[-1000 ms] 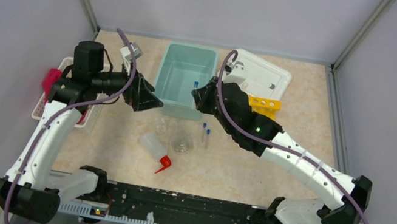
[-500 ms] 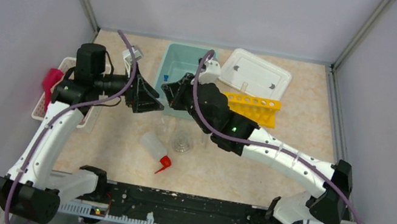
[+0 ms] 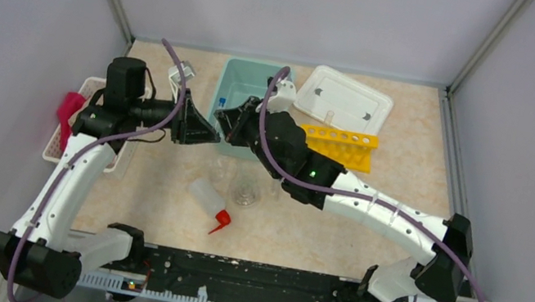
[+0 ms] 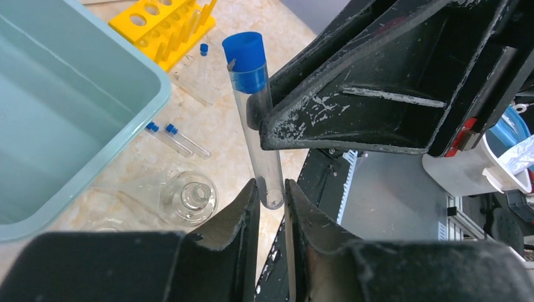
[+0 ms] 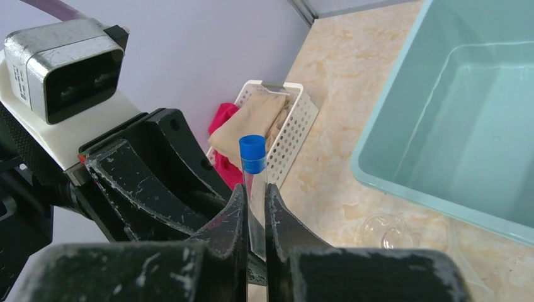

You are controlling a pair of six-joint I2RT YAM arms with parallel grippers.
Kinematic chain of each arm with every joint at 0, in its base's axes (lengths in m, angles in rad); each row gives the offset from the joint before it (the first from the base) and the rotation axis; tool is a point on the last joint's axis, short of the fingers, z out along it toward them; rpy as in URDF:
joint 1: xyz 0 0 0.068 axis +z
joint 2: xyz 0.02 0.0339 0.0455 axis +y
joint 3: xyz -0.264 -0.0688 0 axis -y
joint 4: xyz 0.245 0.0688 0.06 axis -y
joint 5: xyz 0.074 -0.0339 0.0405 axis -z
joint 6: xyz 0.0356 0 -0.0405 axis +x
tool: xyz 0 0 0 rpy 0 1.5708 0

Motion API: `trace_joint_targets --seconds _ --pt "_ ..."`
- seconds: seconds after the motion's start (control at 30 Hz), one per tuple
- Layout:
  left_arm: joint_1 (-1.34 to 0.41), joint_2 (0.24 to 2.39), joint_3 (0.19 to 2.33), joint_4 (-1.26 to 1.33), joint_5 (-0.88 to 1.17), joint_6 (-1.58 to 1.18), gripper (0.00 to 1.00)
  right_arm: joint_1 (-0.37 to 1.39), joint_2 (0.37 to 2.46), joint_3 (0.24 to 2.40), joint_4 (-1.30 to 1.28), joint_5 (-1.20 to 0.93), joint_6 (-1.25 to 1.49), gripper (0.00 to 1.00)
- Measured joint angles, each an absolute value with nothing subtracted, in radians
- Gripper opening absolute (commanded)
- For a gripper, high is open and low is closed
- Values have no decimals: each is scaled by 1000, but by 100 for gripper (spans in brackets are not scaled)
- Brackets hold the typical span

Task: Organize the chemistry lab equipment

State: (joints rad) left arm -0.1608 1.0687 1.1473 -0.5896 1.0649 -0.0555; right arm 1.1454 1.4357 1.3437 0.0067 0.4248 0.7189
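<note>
Blue-capped tube [image 4: 261,148], left hand [image 4: 272,187] and right hand [image 5: 255,192] both pinching it

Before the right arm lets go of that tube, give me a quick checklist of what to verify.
1. Lower end of the blue-capped tube sits between the left fingers: ok.
2. Left fingers clamped firmly on it: cannot tell. They flank it closely, but contact is unclear.
3. Right fingers gripping the tube below its cap: ok, seen in the right wrist view.
4. Blue cap seated on the tube: ok.
5. Yellow rack shows open holes to receive it: ok.
6. Table sorted: not ok. Two loose tubes lie beside the flask.
</note>
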Motion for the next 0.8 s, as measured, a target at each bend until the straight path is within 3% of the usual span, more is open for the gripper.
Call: trace_joint_targets --seconds 0.07,0.2,0.3,0.8 --pt "-161 1069 1148 -588 1066 -56 17 1145 1436 1344 5 432 719 5" --pt "-161 1069 1148 -592 1058 -41 9 1146 1440 1358 -19 436 732 33" --pt "-161 1068 1148 -595 1049 -2 4 1147 1469 1436 -106 413 747 44" --pt "-161 1043 1154 -662 1009 183 2 999 1587 1810 -510 87 721 44"
